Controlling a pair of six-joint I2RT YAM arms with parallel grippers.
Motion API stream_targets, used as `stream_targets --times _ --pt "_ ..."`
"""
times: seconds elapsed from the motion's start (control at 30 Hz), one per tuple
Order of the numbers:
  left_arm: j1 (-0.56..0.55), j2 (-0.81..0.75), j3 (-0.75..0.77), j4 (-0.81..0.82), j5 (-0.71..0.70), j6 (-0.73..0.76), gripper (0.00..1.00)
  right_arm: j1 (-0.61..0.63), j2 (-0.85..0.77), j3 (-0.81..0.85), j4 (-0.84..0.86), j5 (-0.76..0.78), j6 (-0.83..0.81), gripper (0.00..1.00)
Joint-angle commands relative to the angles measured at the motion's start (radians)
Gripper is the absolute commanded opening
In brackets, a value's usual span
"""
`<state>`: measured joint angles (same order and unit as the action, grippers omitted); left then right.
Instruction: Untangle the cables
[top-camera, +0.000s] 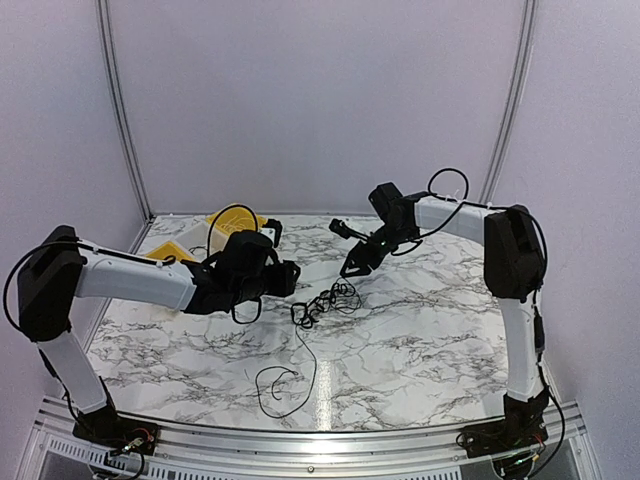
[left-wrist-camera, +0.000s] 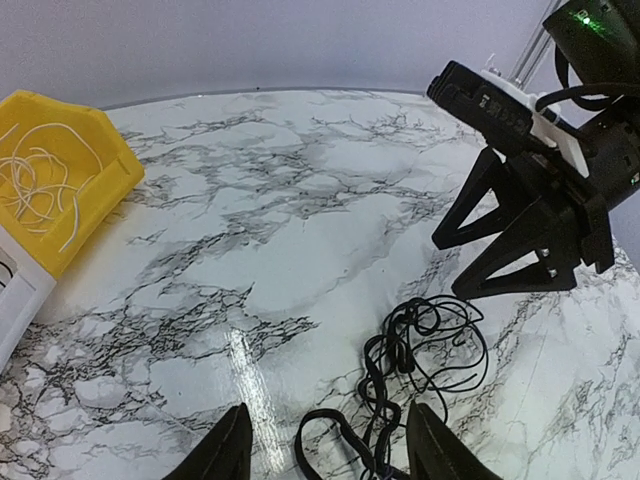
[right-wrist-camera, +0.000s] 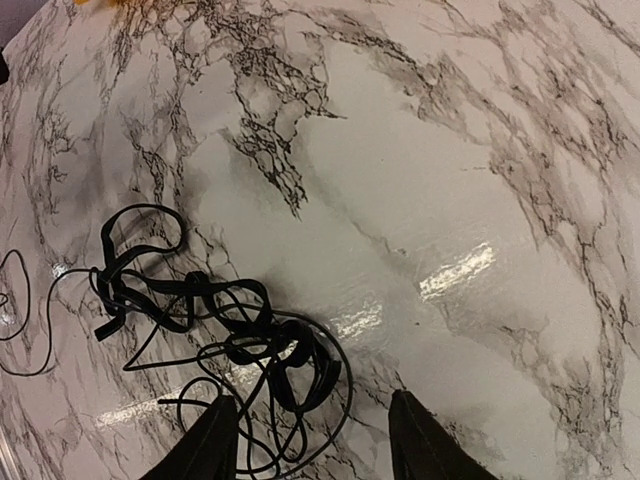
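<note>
The cables (top-camera: 325, 300) lie as a clump of thin black loops on the marble table, with one long strand trailing down to a curl (top-camera: 280, 385) near the front. My left gripper (top-camera: 290, 278) is open just left of the clump; in the left wrist view (left-wrist-camera: 325, 450) the cables (left-wrist-camera: 425, 345) lie between and beyond its fingertips. My right gripper (top-camera: 355, 262) is open above the clump's upper right; in the right wrist view (right-wrist-camera: 310, 445) the cables (right-wrist-camera: 230, 335) lie by its left fingertip. Neither gripper holds anything.
A yellow bin (top-camera: 235, 222) stands at the back left; in the left wrist view it (left-wrist-camera: 95, 190) holds pale wires. A white box (left-wrist-camera: 15, 290) sits beside it. The table's front edge is a metal rail (top-camera: 310, 440).
</note>
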<state>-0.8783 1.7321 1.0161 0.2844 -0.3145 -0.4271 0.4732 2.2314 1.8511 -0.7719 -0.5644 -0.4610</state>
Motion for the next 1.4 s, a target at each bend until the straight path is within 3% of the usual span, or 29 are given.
stream_targets --times 0.0,0.3,0.6,0.7,0.87,1.13,1.37 --pt "-0.005 0.015 0.040 0.054 0.026 -0.018 0.54 0.010 0.030 0.060 -0.028 0.006 0.019 0.52" --pt "-0.005 0.029 0.036 0.061 0.039 -0.040 0.53 0.011 -0.017 0.086 -0.030 -0.052 0.052 0.57" --pt "-0.005 0.031 0.041 0.065 0.055 -0.044 0.53 0.030 0.059 0.074 -0.071 0.023 0.049 0.59" --pt "-0.004 0.035 0.043 0.069 0.054 -0.047 0.53 0.030 0.067 0.073 -0.082 0.036 0.051 0.43" --pt "-0.004 0.094 0.085 0.086 0.065 -0.045 0.54 0.033 0.017 0.050 -0.059 0.034 0.061 0.01" --pt "-0.004 0.218 0.121 0.292 0.138 -0.086 0.54 0.082 -0.142 0.035 -0.098 -0.032 0.062 0.00" --pt "-0.006 0.267 0.102 0.498 0.174 -0.110 0.54 0.127 -0.190 0.060 -0.134 -0.072 0.063 0.00"
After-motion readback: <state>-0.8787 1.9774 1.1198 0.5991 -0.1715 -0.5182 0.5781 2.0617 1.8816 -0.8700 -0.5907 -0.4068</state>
